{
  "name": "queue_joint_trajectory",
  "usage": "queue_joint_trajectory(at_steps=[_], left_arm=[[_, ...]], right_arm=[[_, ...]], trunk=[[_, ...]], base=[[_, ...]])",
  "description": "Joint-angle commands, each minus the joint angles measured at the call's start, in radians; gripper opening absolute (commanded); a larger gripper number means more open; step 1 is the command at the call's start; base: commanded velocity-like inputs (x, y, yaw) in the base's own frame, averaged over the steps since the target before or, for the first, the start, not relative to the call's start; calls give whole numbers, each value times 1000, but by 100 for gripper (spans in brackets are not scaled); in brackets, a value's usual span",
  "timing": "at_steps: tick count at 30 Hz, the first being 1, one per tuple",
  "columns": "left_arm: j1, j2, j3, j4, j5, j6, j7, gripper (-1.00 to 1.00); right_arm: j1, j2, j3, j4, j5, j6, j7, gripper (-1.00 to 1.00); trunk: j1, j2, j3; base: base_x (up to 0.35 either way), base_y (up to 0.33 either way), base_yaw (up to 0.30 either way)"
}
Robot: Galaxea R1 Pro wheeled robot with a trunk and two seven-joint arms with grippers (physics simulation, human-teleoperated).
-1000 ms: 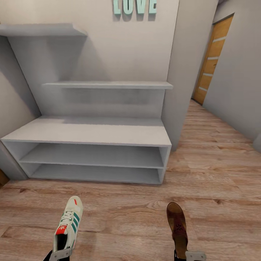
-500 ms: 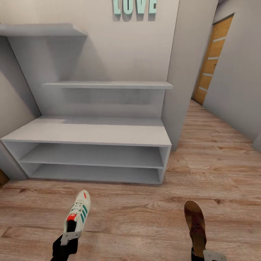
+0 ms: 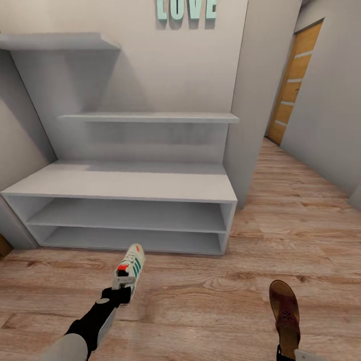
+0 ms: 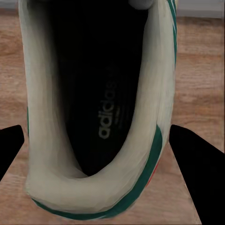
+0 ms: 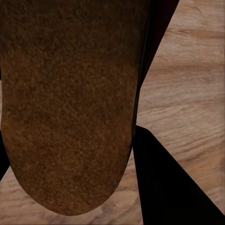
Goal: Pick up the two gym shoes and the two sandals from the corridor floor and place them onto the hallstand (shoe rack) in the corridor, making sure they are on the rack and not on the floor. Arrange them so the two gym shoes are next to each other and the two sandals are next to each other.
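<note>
Corridor floor [image 3: 210, 301] fronting hallstand [image 3: 130, 183]: left hand [image 3: 119, 296] is pinching gym shoe [image 3: 129, 268], right hand [image 3: 296, 355] pinching sandal [image 3: 285, 311]

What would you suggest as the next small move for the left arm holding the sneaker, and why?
Probably carry it forward and up toward the hallstand. The left gripper holds the gym shoe by its heel, toe pointing at the rack, just short of its front. All its shelves look bare, and the shoe seems lower than the bench top, so it likely needs lifting. The right gripper's sandal can wait.
</note>
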Motion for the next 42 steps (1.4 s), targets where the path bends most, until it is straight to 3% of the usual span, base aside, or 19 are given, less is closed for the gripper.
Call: queue_joint_trajectory(at_steps=[1, 9, 11, 13, 17, 42], left_arm=[[-24, -6, 3, -2, -3, 32, -3, -100], [-114, -22, 3, -2, -3, 120, -9, -100], [-116, -23, 2, -6, -3, 122, -8, -100], [-111, -22, -38, -39, -12, 123, -2, -100], [-106, -22, -51, -58, -15, 120, 2, -100], [-101, -22, -53, -77, -15, 110, 6, -100]], right_arm=[[-1, 0, -5, 2, 9, -3, -4, -100], [-1, -6, -6, 3, 12, -3, -4, -100], [-1, -6, -6, 3, 12, -3, -4, -100], [-1, -2, -6, 2, 10, -2, -4, -100], [-1, 1, -6, 2, 10, -1, -5, -100], [-1, 2, -7, 1, 7, -1, -7, -100]], trunk=[[0, 0, -1], [0, 0, -1], [0, 0, -1], [0, 0, -1], [0, 0, -1], [0, 0, -1]], base=[[0, 0, 0], [0, 0, 0], [0, 0, 0], [0, 0, 0], [37, -52, 0], [184, -224, 0]])
